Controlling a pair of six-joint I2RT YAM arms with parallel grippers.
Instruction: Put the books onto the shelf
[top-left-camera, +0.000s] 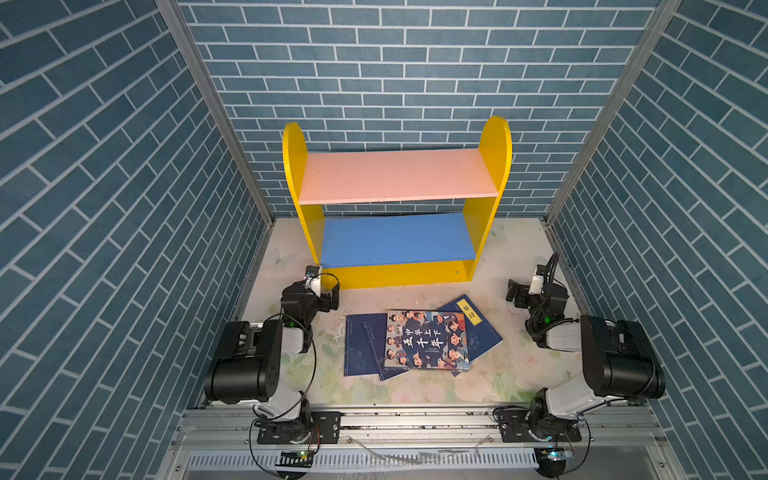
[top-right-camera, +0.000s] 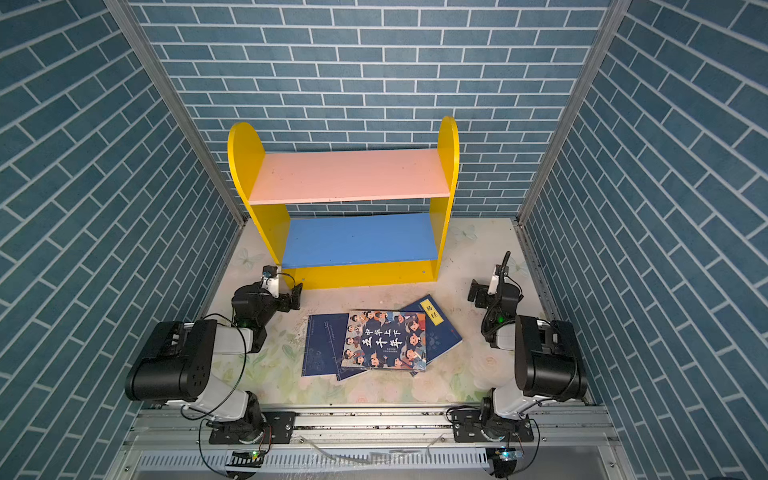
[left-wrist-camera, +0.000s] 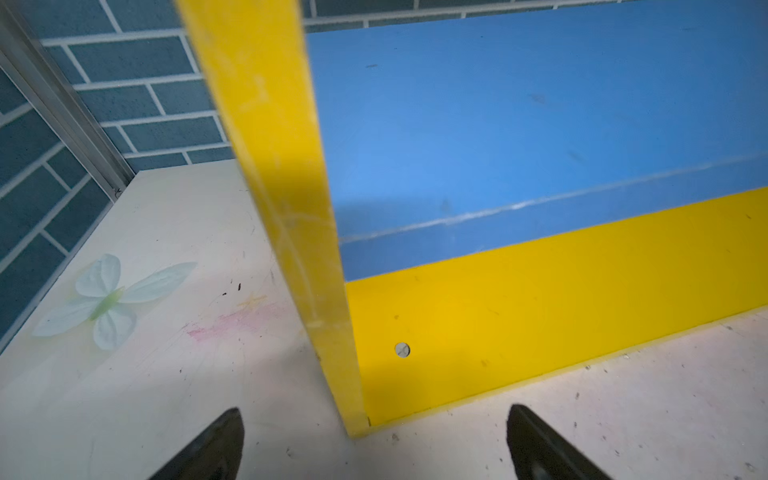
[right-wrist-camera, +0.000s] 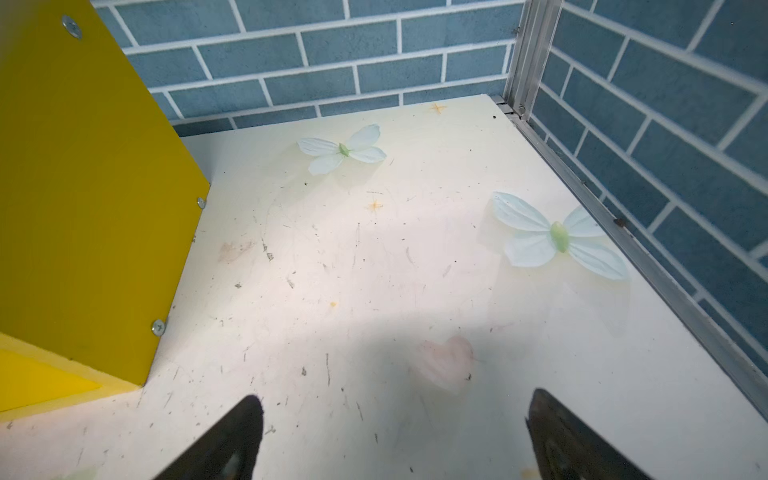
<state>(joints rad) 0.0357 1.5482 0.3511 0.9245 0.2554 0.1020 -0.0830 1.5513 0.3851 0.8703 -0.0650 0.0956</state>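
Note:
The books lie in a loose pile at the middle of the table in both top views. A thick book with cartoon faces lies on top. Thin navy books fan out from under it, one with a yellow label. The shelf stands behind them, its pink and blue boards bare. My left gripper is open, hovering at the shelf's front left corner. My right gripper is open over bare table beside the shelf's right panel. Neither holds anything.
Blue brick-pattern walls close in the left, right and back. Aluminium posts stand at the back corners. A metal rail with the arm bases runs along the front. The table has a pale floral cover with butterfly prints.

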